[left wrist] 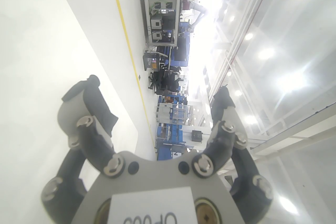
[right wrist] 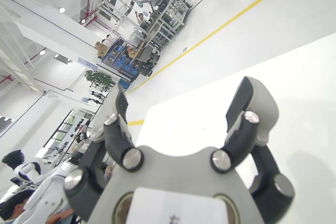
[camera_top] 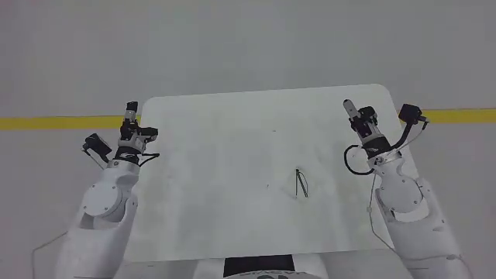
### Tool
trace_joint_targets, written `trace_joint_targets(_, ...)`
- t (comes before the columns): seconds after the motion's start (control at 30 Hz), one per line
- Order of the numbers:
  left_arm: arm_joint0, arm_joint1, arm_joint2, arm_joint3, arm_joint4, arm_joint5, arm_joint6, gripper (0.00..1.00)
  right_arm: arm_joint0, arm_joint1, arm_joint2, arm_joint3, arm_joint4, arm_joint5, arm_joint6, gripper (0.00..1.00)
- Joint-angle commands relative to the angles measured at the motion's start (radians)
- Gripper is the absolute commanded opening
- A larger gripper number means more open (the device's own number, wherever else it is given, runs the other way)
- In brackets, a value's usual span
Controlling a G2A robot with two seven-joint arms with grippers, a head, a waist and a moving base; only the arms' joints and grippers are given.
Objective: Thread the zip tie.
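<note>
hands (left wrist: 157, 84) (right wrist: 183, 84) both open, one zip tie (camera_top: 301, 184)

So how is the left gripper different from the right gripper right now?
The left gripper hangs just off the left edge of the table; the right gripper is above the table's right side. The black zip tie lies much nearer the right gripper than the left gripper. Both have open, empty jaws and point away from the robot.
</note>
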State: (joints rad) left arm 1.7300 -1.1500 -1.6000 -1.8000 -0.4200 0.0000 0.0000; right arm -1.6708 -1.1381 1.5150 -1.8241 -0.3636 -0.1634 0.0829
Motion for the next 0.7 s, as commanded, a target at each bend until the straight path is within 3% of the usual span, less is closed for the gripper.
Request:
trace_joint_targets(0.0,0.000,0.000,0.000,0.000,0.000,0.000,0.000,1.00,0.001,0.005,-0.012,-0.007,-0.191,-0.013,0.033,1.00)
trace_joint_targets(0.2,0.000,0.000,0.000,0.000,0.000,0.000,0.000,1.00,-0.006,0.014,-0.034,-0.015,-0.372,-0.039,0.153,1.00)
trace_joint_targets(0.27,0.000,0.000,0.000,0.000,0.000,0.000,0.000,1.00,-0.012,0.019,-0.049,-0.014,-0.413,-0.073,0.223,1.00)
trace_joint_targets(0.57,0.000,0.000,0.000,0.000,0.000,0.000,0.000,1.00,-0.012,0.020,-0.047,-0.014,-0.417,-0.079,0.230,1.00)
trace_joint_targets(0.67,0.000,0.000,0.000,0.000,0.000,0.000,0.000,1.00,-0.001,0.023,-0.059,-0.033,-0.465,-0.124,0.262,1.00)
